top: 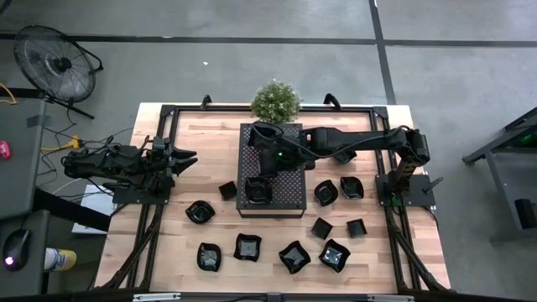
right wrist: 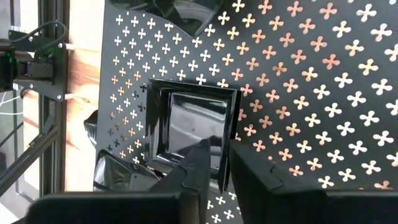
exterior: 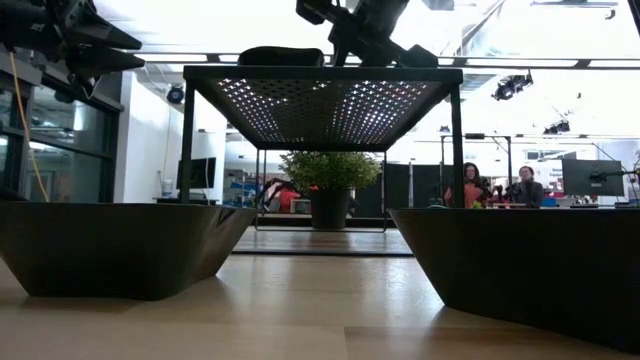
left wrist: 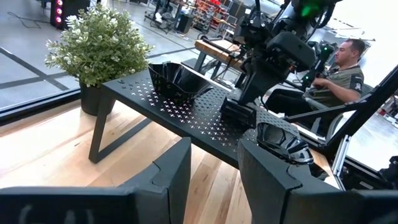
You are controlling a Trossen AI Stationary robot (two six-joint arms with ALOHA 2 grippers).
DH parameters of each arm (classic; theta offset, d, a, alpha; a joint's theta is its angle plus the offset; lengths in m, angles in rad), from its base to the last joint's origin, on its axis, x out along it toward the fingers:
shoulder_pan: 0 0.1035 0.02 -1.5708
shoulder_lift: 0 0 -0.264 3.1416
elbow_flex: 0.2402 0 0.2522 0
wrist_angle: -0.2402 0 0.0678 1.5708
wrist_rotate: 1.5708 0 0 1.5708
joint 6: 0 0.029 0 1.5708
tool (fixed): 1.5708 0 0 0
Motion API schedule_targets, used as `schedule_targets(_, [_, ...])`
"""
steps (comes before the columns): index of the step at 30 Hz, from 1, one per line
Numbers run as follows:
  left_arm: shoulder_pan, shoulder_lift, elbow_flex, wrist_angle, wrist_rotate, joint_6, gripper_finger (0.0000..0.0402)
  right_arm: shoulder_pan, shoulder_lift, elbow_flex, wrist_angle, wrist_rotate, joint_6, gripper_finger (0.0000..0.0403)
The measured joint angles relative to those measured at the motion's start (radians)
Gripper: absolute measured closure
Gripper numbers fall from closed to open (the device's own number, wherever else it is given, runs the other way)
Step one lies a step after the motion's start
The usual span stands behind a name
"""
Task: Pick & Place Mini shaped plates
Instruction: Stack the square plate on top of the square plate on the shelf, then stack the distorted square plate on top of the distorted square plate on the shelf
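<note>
Glossy black square plate (right wrist: 194,132) on perforated tray (right wrist: 323,93), six o'clock corner: light, rigid, slippery; right gripper (right wrist: 214,163) straddles its rim, fingers slightly spread.

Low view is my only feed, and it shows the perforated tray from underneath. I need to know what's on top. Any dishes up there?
Observer: Yes. A wavy-rimmed dish sits on the perforated tray, at the end by the plant.
Operator: Anything else?
Observer: A square dish lies flat near the tray's middle, with the right end effector at its rim.
Operator: And the left arm?
Observer: The left end effector is open and empty, off the tray's left side.
</note>
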Motion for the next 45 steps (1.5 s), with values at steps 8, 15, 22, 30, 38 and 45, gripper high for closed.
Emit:
schedule_targets(8, [0.000,0.000,0.000,0.000,0.000,0.000,0.0270,0.000,0.000,0.000,-0.004,0.004,-0.011,0.0339])
schedule_targets(15, [0.000,0.000,0.000,0.000,0.001,0.000,0.0270,0.000,-0.008,0.000,-0.005,0.005,-0.028,0.0350])
schedule_targets(22, [0.000,0.000,0.000,0.001,0.002,0.000,0.0270,0.000,-0.039,0.001,-0.023,0.043,-0.048,0.0368])
schedule_targets(30, [0.000,0.000,0.000,0.003,0.003,-0.010,0.0270,0.000,-0.082,0.001,-0.110,0.085,-0.064,0.0386])
schedule_targets(38, [0.000,0.000,0.000,0.001,0.003,-0.011,0.0270,0.000,-0.123,0.001,-0.272,0.086,-0.037,0.0376])
schedule_targets(45, [0.000,0.000,0.000,0.001,0.002,-0.030,0.0270,0.000,-0.153,0.001,-0.416,0.093,-0.043,0.0364])
